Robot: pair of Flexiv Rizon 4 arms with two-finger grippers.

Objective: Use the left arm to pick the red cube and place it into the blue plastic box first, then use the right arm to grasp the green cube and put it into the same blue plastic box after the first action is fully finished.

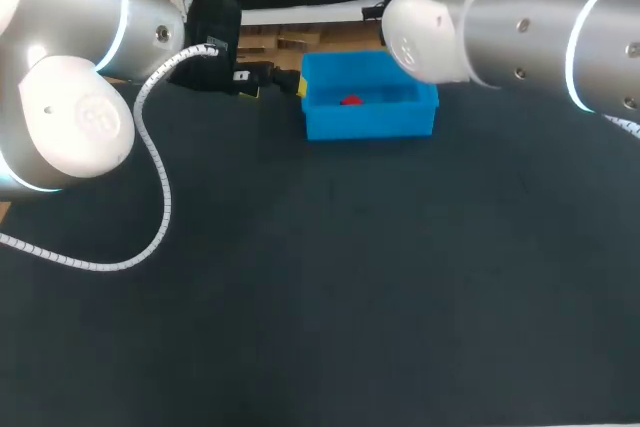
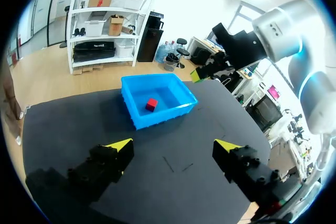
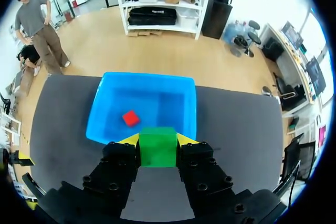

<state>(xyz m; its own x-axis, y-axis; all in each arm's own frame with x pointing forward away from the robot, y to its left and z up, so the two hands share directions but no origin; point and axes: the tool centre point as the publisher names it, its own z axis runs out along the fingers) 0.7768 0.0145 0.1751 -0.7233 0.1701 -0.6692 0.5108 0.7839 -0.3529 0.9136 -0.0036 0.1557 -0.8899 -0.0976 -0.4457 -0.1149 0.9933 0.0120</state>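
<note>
The blue plastic box (image 1: pixel 370 117) stands at the far middle of the table, and the red cube (image 1: pixel 351 100) lies inside it. In the left wrist view the box (image 2: pixel 137 88) and the red cube (image 2: pixel 151 104) are ahead of my left gripper (image 2: pixel 173 148), which is open and empty. In the head view this gripper (image 1: pixel 272 80) sits just left of the box. My right gripper (image 3: pixel 157 140) is shut on the green cube (image 3: pixel 157 148), held above the table just short of the box's near wall (image 3: pixel 142 132). The red cube (image 3: pixel 130 118) shows beyond it. My right arm (image 1: pixel 500 27) hides that gripper in the head view.
A white coiled cable (image 1: pixel 150 197) hangs from my left arm over the left part of the dark table (image 1: pixel 330 297). My right arm (image 2: pixel 278 24) reaches in beside the box in the left wrist view.
</note>
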